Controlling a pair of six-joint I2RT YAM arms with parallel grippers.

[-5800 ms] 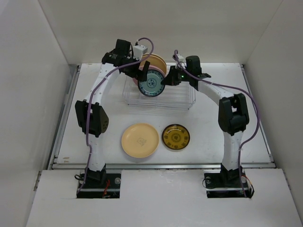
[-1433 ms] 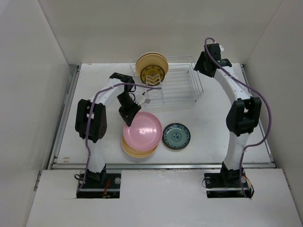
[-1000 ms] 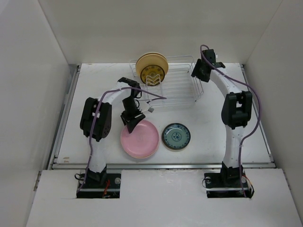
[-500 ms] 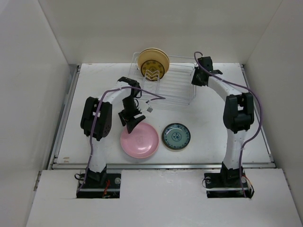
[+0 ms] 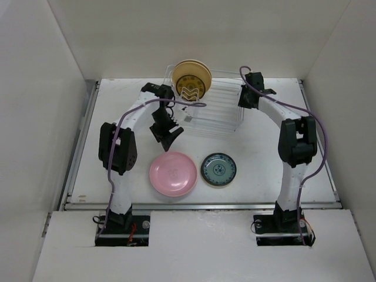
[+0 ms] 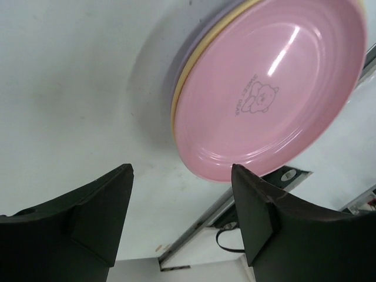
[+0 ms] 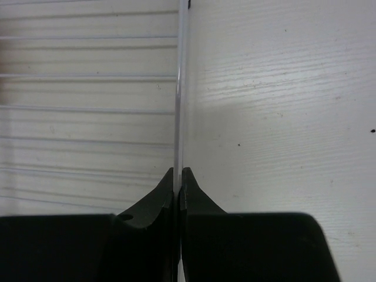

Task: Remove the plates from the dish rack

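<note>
Unloaded: pink-topped stack (image 5: 173, 174) and teal plate (image 5: 219, 169), lower centre on counter (image 5: 258, 176). Amber and cream plates (image 5: 191, 79) stand in dish rack (image 5: 220, 110), upper centre. Left pincer (image 5: 169, 136) agape, empty; right pincer (image 7: 177, 173) clamps the dish rack's rim.

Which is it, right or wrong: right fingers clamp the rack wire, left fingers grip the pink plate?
Not quite: the left wrist view shows the left fingers open, holding nothing, the pink plate lying free. The right fingers do clamp a wire of the dish rack.
</note>
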